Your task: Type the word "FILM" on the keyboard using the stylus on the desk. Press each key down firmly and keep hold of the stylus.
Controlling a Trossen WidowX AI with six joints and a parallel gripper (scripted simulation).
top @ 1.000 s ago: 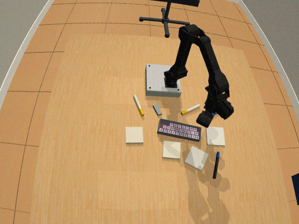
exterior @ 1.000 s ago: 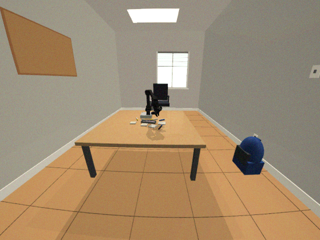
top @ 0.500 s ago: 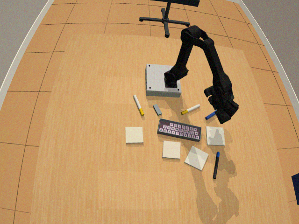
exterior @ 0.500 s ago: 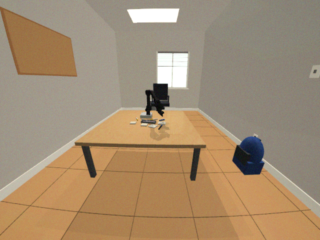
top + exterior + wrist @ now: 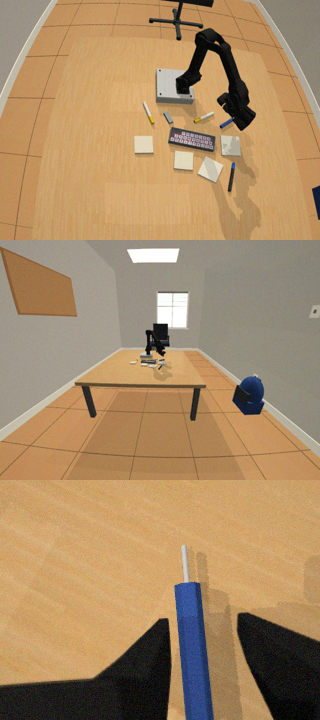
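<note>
Top view: we see the bench (image 5: pixel 77 167) (image 5: pixel 116 374) (image 5: pixel 75 555), its near edge cut off by the frame. Office chair (image 5: pixel 178 21) (image 5: pixel 160 331) behind it, upper part cropped here, partly blocked by the arm in the exterior view. Black arm (image 5: pixel 231 68) (image 5: pixel 148 343) rises from its gray base plate (image 5: pixel 165 82) (image 5: pixel 146 356), bends high at the elbow, then drops forward to the bench's right side as we look at it, wrist angled down.

Hand (image 5: pixel 241 122) (image 5: pixel 162 354) (image 5: pixel 202 624) is above the bench, partly open, holding nothing; we see its two fingers apart in the wrist view, but top view hides the tips. Keyboard (image 5: pixel 191 138) (image 5: pixel 148 361) lies flat, letters upside down and small to us. Four pale notes lie around it; the rightmost (image 5: pixel 230 145) (image 5: pixel 162 363) is partly shadowed.

Blue stylus (image 5: pixel 226 123) (image 5: pixel 161 359) (image 5: pixel 192 650) is on the bench, near the keyboard's right end. Top view: hand covers its tip end. Wrist view: it shows between the fingers, closer to the left-of-frame one, white tip clear, rear cropped. Exterior view: too small for us to get detail.
</note>
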